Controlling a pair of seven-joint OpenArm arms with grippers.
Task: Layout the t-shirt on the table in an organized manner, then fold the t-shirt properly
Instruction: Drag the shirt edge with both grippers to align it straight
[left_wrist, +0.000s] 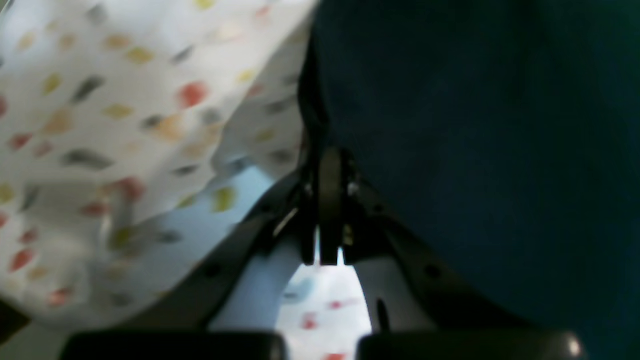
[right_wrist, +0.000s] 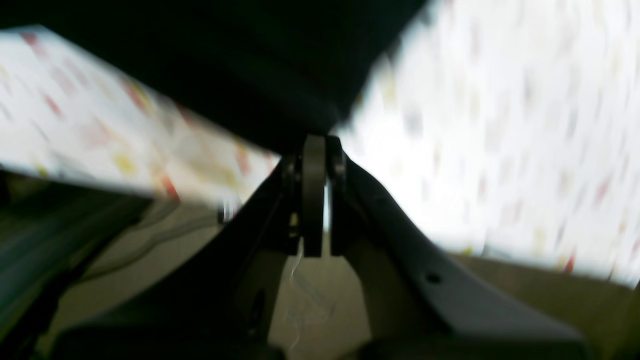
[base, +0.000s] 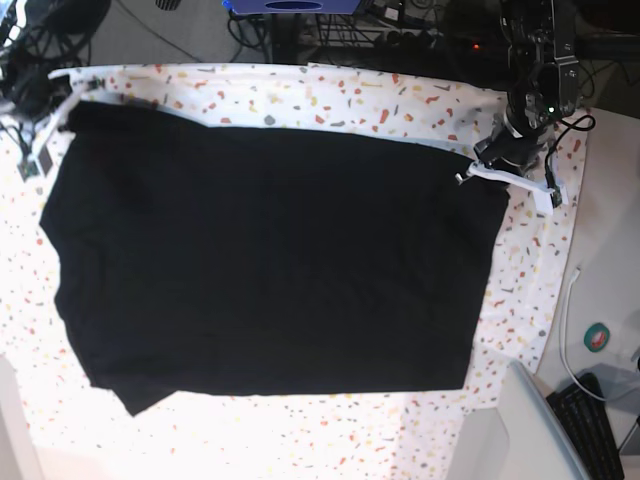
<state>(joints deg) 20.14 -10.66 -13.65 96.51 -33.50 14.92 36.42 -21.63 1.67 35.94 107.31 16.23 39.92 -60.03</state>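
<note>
The black t-shirt lies spread wide over the flecked white table. My left gripper is at the shirt's far right corner. In the left wrist view the left gripper is shut, pinching the edge of the t-shirt over the table cloth. My right gripper is at the shirt's far left corner. In the blurred right wrist view the right gripper is shut on the t-shirt, with the table cloth beside it.
A plain grey side surface sits at the front right, with a keyboard, a round tape roll and a white cable nearby. Cables and stands crowd the back edge.
</note>
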